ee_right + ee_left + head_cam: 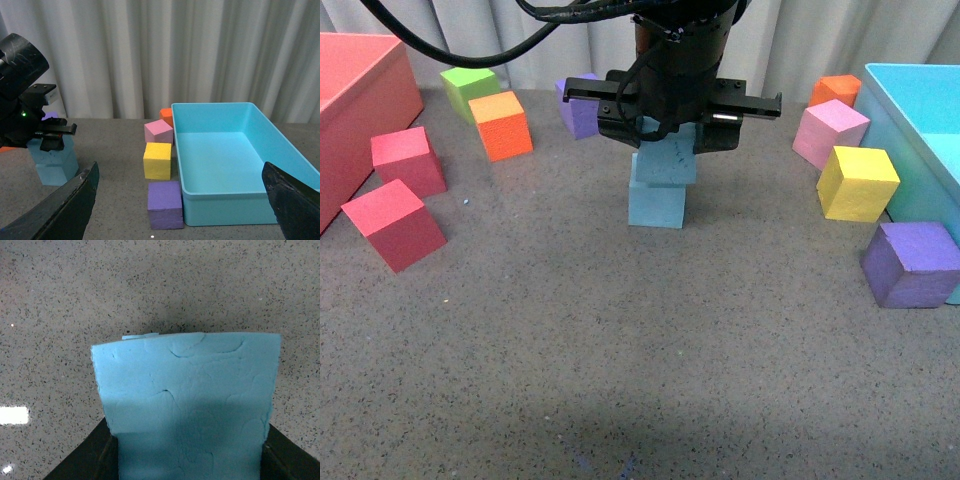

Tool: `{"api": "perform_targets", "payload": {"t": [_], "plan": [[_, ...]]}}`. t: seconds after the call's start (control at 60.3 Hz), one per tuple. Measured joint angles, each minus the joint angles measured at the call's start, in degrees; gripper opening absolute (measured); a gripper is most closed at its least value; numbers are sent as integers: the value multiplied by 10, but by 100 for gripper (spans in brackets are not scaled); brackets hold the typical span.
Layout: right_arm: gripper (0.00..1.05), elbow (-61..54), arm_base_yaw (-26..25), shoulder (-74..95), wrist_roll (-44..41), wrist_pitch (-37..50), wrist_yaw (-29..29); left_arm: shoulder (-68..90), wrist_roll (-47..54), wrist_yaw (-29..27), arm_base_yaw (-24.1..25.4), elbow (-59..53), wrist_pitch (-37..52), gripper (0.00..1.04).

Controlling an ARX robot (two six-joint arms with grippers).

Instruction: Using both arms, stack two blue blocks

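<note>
Front view: left gripper (pixel 670 120) is hanging over mid-counter (pixel 620 360), its fingers clenching the upper blue block (pixel 666 163). That block is sitting on the lower blue block (pixel 656 206), twisted slightly, edges not flush. Yellow cube (pixel 857 182) is lying at 3 o'clock of the stack, purple cube (pixel 912 262) at 4 o'clock. Right wrist view: right gripper (pixel 180 172) is holding its fingers spread wide, grasping nothing, facing the turquoise bin (pixel 225 212).

Grey speckled surface (pixel 640 380): lower blue block (pixel 656 205) at 12, red bin (pixel 370 110) at 10, green cube (pixel 470 90) at 11, turquoise bin (pixel 920 110) at 2, yellow cube (pixel 857 183) just beside it.
</note>
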Motion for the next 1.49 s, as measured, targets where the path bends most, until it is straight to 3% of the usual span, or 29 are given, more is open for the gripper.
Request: {"api": "perform_targets", "payload": {"t": [0.182, 0.315, 0.481, 1.078, 1.111, 1.194, 1.31, 1.41, 1.493], "plan": [[95, 0, 0, 0, 0, 0, 0, 13, 12, -1, 4, 12, -6, 48], [95, 0, 0, 0, 0, 0, 0, 13, 17, -5, 8, 24, -11, 75], [95, 0, 0, 0, 0, 0, 0, 13, 17, -5, 11, 26, -11, 99], [95, 0, 0, 0, 0, 0, 0, -117, -16, 14, 13, -90, 53, 98], [95, 0, 0, 0, 0, 0, 0, -124, 1, -7, 13, -109, 92, 96], [95, 0, 0, 0, 0, 0, 0, -165, 86, -85, 22, -249, 343, 82], [95, 0, 0, 0, 0, 0, 2, -247, 176, -64, 65, -498, 733, 58], [95, 0, 0, 0, 0, 0, 2, -330, 196, -38, 101, -623, 886, 40], [95, 0, 0, 0, 0, 0, 0, -390, 203, -20, 128, -699, 920, 26]]}}
